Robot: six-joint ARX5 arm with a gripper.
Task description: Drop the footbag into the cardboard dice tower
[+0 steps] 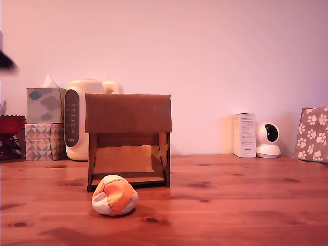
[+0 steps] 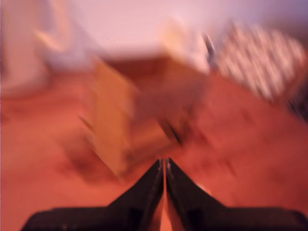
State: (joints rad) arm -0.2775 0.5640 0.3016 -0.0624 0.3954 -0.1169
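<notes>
My end effector [image 2: 164,166] is closed, empty; footbag [image 1: 115,195] sits on worktop [image 1: 230,205] in front of the cardboard dice tower [image 1: 128,139]. Risk: blurry wrist view, could bump tower.

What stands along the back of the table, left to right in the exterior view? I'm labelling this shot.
Red bowl → stacked tissue boxes → cream appliance → cardboard dice tower → white carton → small white camera → paw-print bag.
</notes>
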